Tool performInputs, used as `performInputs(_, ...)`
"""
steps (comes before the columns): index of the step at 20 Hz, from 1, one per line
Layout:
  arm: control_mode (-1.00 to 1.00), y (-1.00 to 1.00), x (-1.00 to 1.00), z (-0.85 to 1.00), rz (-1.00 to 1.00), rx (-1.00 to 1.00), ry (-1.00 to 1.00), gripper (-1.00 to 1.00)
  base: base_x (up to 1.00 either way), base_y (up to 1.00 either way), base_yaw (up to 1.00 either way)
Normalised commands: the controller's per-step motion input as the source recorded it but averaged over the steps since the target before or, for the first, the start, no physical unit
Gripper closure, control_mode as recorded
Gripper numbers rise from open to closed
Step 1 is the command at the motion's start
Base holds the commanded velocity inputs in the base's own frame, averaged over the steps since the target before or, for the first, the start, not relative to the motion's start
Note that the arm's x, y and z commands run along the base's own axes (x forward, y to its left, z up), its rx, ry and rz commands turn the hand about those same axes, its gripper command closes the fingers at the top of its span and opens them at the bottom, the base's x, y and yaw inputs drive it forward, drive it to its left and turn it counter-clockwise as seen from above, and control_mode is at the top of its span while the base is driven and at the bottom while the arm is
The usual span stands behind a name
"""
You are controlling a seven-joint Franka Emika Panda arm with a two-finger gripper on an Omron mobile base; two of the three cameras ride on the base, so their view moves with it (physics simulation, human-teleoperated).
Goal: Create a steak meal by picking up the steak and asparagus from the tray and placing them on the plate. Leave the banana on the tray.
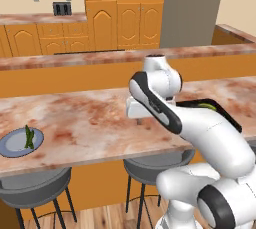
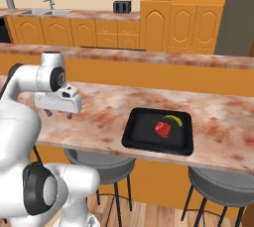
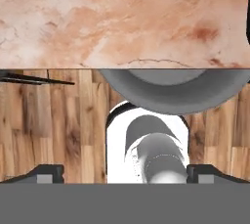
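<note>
The grey-blue plate [image 1: 12,148] lies at the counter's left end with the dark green asparagus [image 1: 28,137] on it. The black tray [image 2: 141,131] sits further right and holds the red steak [image 2: 162,129] and the yellow-green banana [image 2: 173,120]. In the left base view my arm hides most of the tray [image 1: 222,109]; a bit of the banana [image 1: 207,105] peeks out. My gripper [image 2: 58,115] hangs open and empty over the counter's front edge, between plate and tray, well left of the tray. The hand view shows its fingertips [image 3: 49,171] wide apart over the floor.
The marble counter [image 2: 99,117] runs across both base views, with a raised ledge [image 2: 149,56] behind it. Grey stools [image 1: 35,185] [image 2: 99,159] stand under the front edge; one stool seat [image 3: 171,88] is right below my hand. Cabinets line the back wall.
</note>
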Motion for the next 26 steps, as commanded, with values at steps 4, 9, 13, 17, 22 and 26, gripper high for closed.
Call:
performInputs(4, -1.00, -1.00, -0.31, 0.02, 0.16, -0.32, -0.01, -1.00, 0.00, 0.00, 0.00)
performInputs(9, -1.00, -1.00, -0.15, -0.05, 0.15, -0.22, 0.00, -1.00, 0.00, 0.00, 0.00)
performInputs(13, -1.00, -1.00, -0.01, -0.17, 0.11, -0.15, 0.00, -1.00, 0.00, 0.00, 0.00)
performInputs(17, -1.00, -1.00, 0.00, -0.16, 0.08, -0.06, 0.00, -1.00, 0.00, 0.00, 0.00)
performInputs(22, -1.00, -1.00, 0.07, -0.13, 0.04, 0.01, 0.00, -1.00, 0.00, 0.00, 0.00)
performInputs(26, -1.00, -1.00, 0.49, -0.01, 0.00, 0.16, 0.01, -1.00, 0.00, 0.00, 0.00)
